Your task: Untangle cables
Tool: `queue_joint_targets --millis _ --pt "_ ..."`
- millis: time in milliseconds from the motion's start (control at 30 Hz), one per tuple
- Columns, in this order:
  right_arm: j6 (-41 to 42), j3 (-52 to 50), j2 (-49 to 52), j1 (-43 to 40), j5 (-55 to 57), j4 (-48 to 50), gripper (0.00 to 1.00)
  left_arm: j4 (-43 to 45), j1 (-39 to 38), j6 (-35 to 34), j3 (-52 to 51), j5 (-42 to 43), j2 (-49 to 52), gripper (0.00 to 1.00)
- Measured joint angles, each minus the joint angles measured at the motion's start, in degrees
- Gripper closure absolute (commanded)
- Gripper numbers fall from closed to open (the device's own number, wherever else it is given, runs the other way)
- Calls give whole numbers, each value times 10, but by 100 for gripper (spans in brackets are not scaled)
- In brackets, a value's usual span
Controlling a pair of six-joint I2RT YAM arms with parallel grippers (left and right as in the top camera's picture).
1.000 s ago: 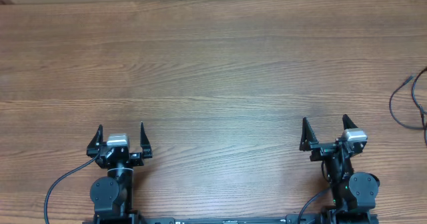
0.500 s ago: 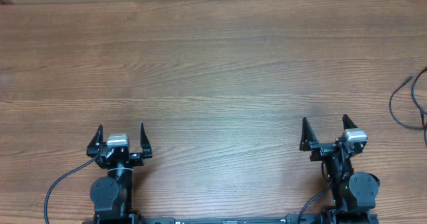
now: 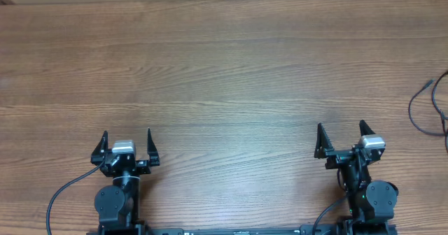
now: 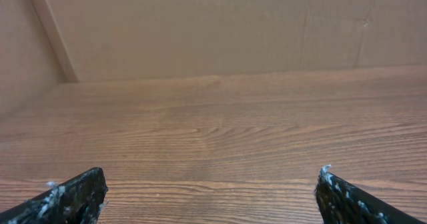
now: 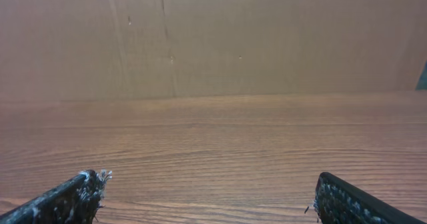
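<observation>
The surface (image 3: pixel 224 67) is brown wood. The left fingers (image 3: pixel 102 145) and the right fingers (image 3: pixel 320 144) sit at its near edge, well apart. Both pairs are spread as wide as they go and hold nothing. In each wrist view, only the black tips peek in at the bottom corners. The cables (image 3: pixel 437 105) lie at the far right edge, well apart from the right fingers. They are thin and black. The picture cuts them off, so it is hard to tell how tangled they are.
</observation>
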Motion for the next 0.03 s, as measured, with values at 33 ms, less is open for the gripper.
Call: queue_joint_targets --millis 33 --pt "0 0 0 0 0 0 0 0 0 0 0 0 0 0"
